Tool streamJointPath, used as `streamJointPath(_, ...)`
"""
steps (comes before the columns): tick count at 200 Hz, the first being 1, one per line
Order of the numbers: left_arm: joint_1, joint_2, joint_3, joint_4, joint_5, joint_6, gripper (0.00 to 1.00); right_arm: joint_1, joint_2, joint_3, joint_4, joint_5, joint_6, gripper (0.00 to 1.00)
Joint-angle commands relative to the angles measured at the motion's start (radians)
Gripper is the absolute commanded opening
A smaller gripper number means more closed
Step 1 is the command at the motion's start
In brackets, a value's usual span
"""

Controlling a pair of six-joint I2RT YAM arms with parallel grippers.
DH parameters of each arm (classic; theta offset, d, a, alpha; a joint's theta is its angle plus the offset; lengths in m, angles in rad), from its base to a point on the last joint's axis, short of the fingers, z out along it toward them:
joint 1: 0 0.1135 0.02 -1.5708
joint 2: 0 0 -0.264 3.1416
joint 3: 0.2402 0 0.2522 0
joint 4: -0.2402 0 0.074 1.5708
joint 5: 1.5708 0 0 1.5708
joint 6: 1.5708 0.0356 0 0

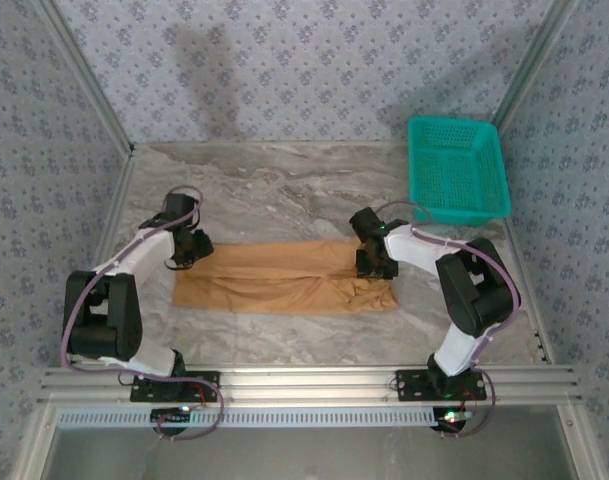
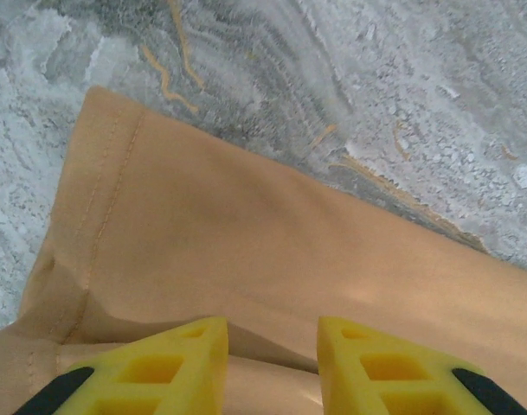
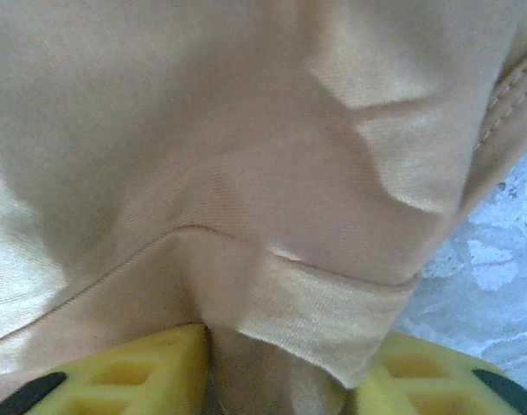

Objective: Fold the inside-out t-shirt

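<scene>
Yellow right pincer [image 3: 280,363] closing on bunched inside-out t-shirt [image 3: 202,130]; left pincer [image 2: 272,354] half-spread over it, grip unclear.

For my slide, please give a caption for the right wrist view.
Yellow fingers of the right claw closing on a tan t-shirt fold.

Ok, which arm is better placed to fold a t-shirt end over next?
Probably right: the right gripper has a bunched fold of the inside-out t-shirt between its jaws; the left gripper sits over flat cloth, grip unclear.
</scene>
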Motion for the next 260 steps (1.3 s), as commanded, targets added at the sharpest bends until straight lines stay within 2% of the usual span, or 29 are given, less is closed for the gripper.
streamJointPath(1, -0.006, -0.018, -0.025, -0.018, 0.027, 0.003, 0.32, 0.013, 0.126, -0.075, 0.106, -0.151, -0.002, 0.31)
streamJointPath(18, -0.03, -0.033, -0.048, 0.005, 0.052, -0.028, 0.32, -0.003, 0.121, -0.083, 0.091, -0.153, -0.015, 0.15)
streamJointPath(28, -0.061, -0.044, -0.06, 0.023, 0.061, -0.053, 0.32, -0.022, 0.09, -0.091, 0.064, -0.14, -0.031, 0.12)
streamJointPath(40, -0.103, -0.05, -0.063, 0.041, 0.081, -0.087, 0.32, -0.054, 0.035, -0.101, 0.024, -0.121, -0.044, 0.03)
streamJointPath(48, -0.131, -0.051, -0.056, 0.054, 0.096, -0.111, 0.32, -0.09, -0.008, -0.121, 0.044, -0.152, -0.061, 0.0)
streamJointPath(66, -0.183, -0.045, -0.005, 0.069, 0.105, -0.128, 0.32, -0.124, -0.079, -0.106, -0.002, -0.131, -0.077, 0.0)
streamJointPath(80, -0.188, -0.025, 0.043, 0.066, 0.097, -0.113, 0.32, -0.124, -0.117, -0.075, -0.075, -0.096, -0.099, 0.0)
streamJointPath(94, -0.168, 0.005, 0.076, 0.065, 0.1, -0.091, 0.32, -0.124, -0.162, -0.058, -0.118, -0.064, -0.108, 0.0)
streamJointPath(116, -0.089, 0.022, 0.081, 0.078, 0.19, -0.084, 0.32, -0.109, -0.246, -0.031, -0.179, -0.032, -0.108, 0.0)
streamJointPath(162, 0.1, -0.079, 0.057, 0.07, 0.289, -0.088, 0.32, 0.057, -0.331, 0.147, -0.335, 0.037, -0.051, 0.0)
streamJointPath(196, 0.184, -0.097, 0.057, 0.046, 0.348, -0.075, 0.32, 0.196, -0.308, 0.328, -0.38, 0.049, 0.012, 0.0)
streamJointPath(230, 0.248, -0.127, 0.05, 0.045, 0.383, -0.081, 0.32, 0.332, -0.21, 0.494, -0.345, 0.028, 0.061, 0.0)
streamJointPath(260, 0.278, -0.129, 0.056, 0.038, 0.402, -0.08, 0.31, 0.433, -0.034, 0.678, -0.328, 0.013, 0.058, 0.0)
